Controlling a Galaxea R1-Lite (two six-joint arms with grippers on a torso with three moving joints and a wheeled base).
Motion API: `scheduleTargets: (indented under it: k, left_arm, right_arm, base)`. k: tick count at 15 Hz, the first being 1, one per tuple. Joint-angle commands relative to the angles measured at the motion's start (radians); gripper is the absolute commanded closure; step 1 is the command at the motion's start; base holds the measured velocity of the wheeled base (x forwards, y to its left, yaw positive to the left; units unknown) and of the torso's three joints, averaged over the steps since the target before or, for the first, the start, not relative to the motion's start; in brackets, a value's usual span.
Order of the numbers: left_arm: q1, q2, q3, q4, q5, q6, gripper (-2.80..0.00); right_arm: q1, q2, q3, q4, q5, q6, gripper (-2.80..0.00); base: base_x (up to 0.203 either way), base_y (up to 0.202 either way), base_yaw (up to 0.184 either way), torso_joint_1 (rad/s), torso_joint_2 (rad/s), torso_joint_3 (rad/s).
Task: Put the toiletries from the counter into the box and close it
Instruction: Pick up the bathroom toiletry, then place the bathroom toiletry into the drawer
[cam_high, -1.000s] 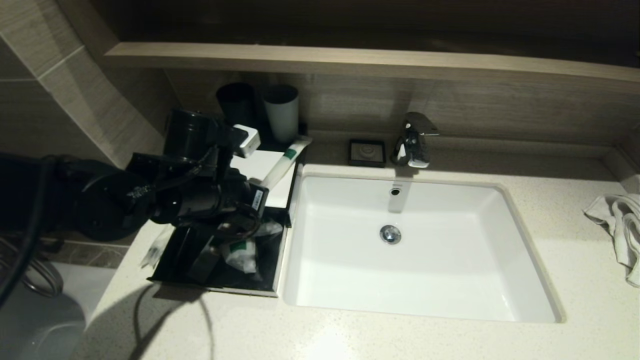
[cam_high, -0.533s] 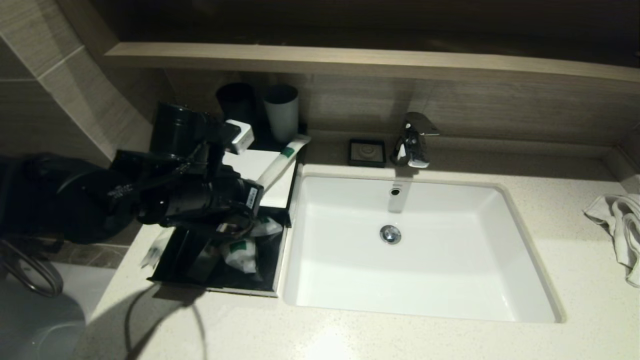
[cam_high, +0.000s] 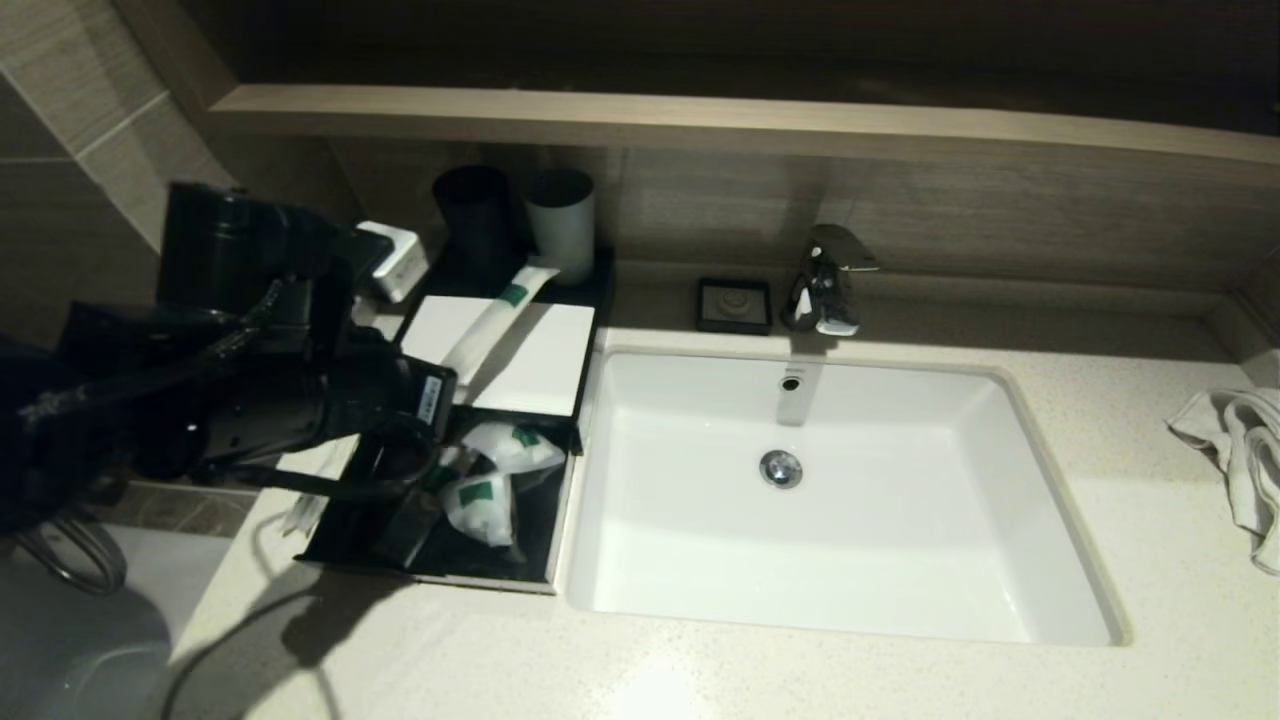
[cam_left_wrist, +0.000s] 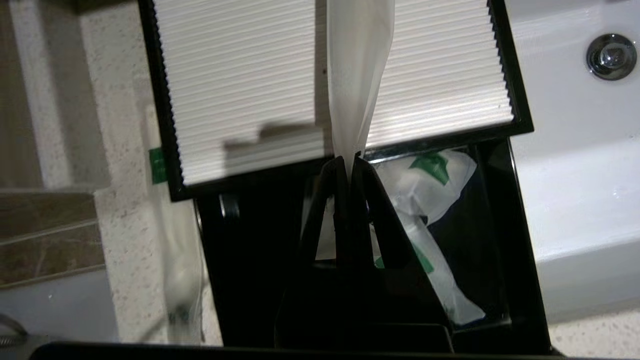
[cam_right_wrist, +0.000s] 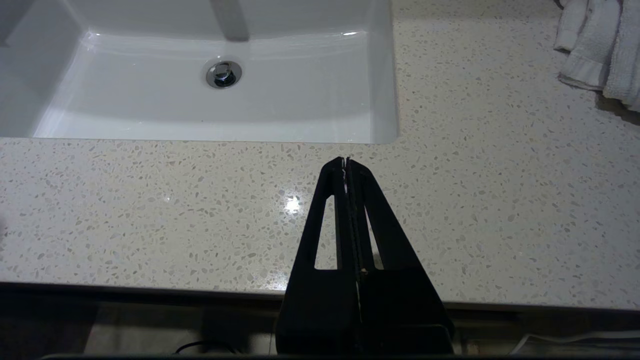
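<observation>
A black box (cam_high: 345, 520) stands open left of the sink, its white ribbed lid (cam_high: 540, 360) slid toward the back. Two white packets with green labels (cam_high: 480, 495) lie inside; they also show in the left wrist view (cam_left_wrist: 435, 185). My left gripper (cam_left_wrist: 348, 161) is over the lid's front edge, shut on the end of a long white packet (cam_left_wrist: 357, 75) that stretches across the lid (cam_left_wrist: 240, 90), green mark at its far end (cam_high: 513, 294). Another clear packet (cam_left_wrist: 172, 260) lies on the counter beside the box. My right gripper (cam_right_wrist: 346, 161) is shut and empty over the front counter.
Two cups (cam_high: 560, 225) stand behind the box on a black tray. The white sink (cam_high: 900, 580) is right of the box, with a faucet (cam_high: 825, 280) and a black dish (cam_high: 735, 305) behind it. A towel (cam_high: 1240, 460) lies at the far right. A tiled wall is on the left.
My left arm has drawn back to the left, still gripping the long packet. The packet's far end has moved left from the tray's back right corner and is now in front of the grey cup.
</observation>
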Motion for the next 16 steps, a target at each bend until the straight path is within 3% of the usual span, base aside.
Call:
scheduleTargets:
  k: [1,9,16]
  left_arm:
    - [0.027,-0.106,0.015,0.074,0.001,-0.004,0.00]
    - [0.039,-0.332,0.042,0.406,0.015,-0.209,0.00]
    - [0.038,-0.503,0.170,0.525,0.013,-0.255,0.00]
  right_arm:
    - [0.000,0.000,0.000,0.000,0.000,0.000,0.00]
    - [0.000,0.000,0.000,0.000,0.000,0.000,0.00]
    - [0.000,0.002,0.000,0.000,0.000,0.000,0.00]
  base:
    - [0.000,0.000,0.000,0.000,0.00,0.000]
    - [0.000,0.000,0.000,0.000,0.00,0.000]
    - [0.000,0.000,0.000,0.000,0.00,0.000]
